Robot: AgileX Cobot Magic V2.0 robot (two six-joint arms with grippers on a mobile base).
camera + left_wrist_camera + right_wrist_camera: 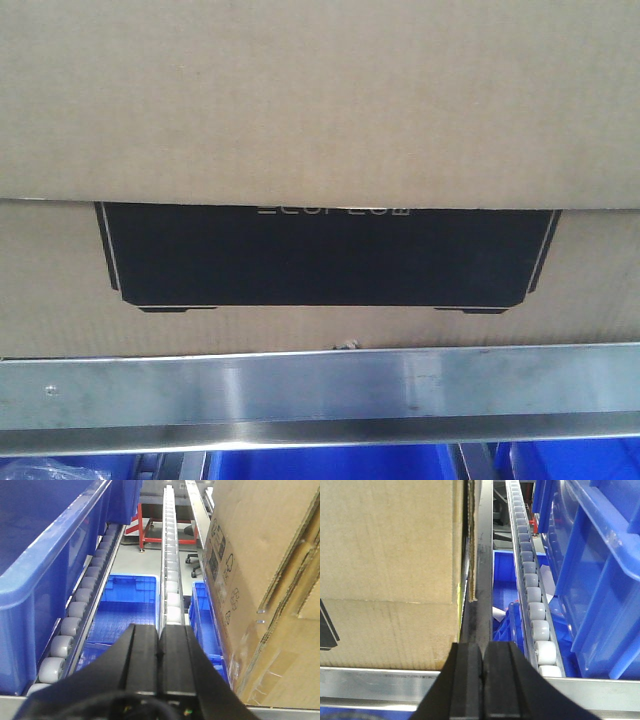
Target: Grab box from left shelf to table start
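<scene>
Here, the left gripper (pixel 159 652) is seen clenched, its two black fingers (pixel 142 655) pressed flat together with nothing between them, and it is held just left of the box (pixel 265 595), apart from the cardboard. Beyond its tips a roller track (pixel 171 580) is seen running to the far end, with a second line of grey rollers (pixel 75 625) further left under a large blue bin (pixel 50 570); lower blue bins (pixel 125 605) are visible between the tracks. The right gripper (pixel 482 680) is likewise closed on nothing, its pads meeting in a thin seam, and it is placed just right of the box's right side, over the silvery front rail (pixel 590 687). To its right a roller track (pixel 532 600) and stacked blue bins (pixel 600 570) are shown. In the front view the box is seen resting on the shelf (pixel 320 390), right behind the brushed-metal rail, its black printed rectangle (pixel 320 255) partly covered by an overhanging cardboard flap (pixel 320 100).
</scene>
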